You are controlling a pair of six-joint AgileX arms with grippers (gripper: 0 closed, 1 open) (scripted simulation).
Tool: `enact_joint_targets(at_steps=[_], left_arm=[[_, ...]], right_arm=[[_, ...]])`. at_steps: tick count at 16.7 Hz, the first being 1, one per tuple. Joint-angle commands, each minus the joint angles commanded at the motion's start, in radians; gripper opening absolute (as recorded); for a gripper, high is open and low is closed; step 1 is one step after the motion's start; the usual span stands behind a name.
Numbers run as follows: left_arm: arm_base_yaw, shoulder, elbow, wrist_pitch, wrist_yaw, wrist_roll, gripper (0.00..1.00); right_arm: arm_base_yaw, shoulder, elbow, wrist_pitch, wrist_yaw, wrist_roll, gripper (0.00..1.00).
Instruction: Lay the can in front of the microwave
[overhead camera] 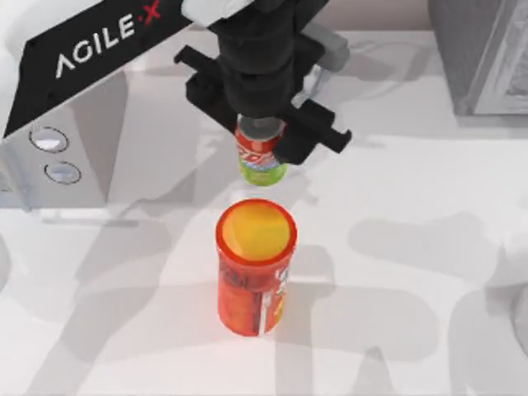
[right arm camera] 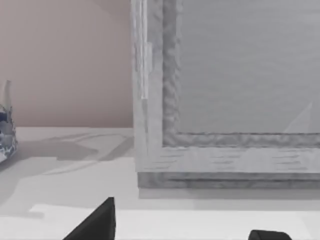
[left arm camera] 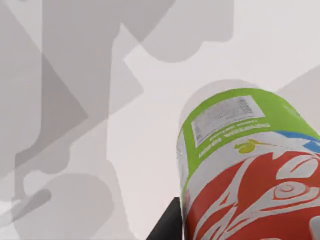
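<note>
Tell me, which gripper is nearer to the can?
The left. The left gripper holds the can between its jaws, above the table. The right gripper is far off, near the darker grey box at the table's right.

"AGILE·X" in white capitals on the black cover of the left arm (overhead camera: 91,49), top view, running diagonally; the X is partly red. The can (overhead camera: 260,157) carries white swirled lettering on its red band, not readable in the top view. In the left wrist view the can (left arm camera: 250,165) shows a white panel of fine print on its green base and a line of small white text under it, both too small to read; the white script on the red part is cut off, no word legible. The orange-red canister (overhead camera: 252,289) has printing on its side, unreadable. The microwave (overhead camera: 58,157) knobs have no legible marks.
</note>
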Motion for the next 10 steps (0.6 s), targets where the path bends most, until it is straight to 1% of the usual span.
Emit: enact_joint_targets(at_steps=[3,5,7,10], left_arm=[[0.126,-0.212,-0.229,0.05,-0.027,0.007,0.0],[0.225,-0.349,-0.397,0.083,-0.028,0.015,0.0],[0.334,-0.475,-0.566,0.115,-0.015,0.026,0.0],[0.495,-0.623,-0.806,0.152,0.025,0.047,0.0]], right_arm=[[0.0,0.0,0.0,0.0,0.0,0.0,1.0],[0.0,0.0,0.0,0.0,0.0,0.0,1.0],[0.0,0.0,0.0,0.0,0.0,0.0,1.0],[0.0,0.0,0.0,0.0,0.0,0.0,1.0]])
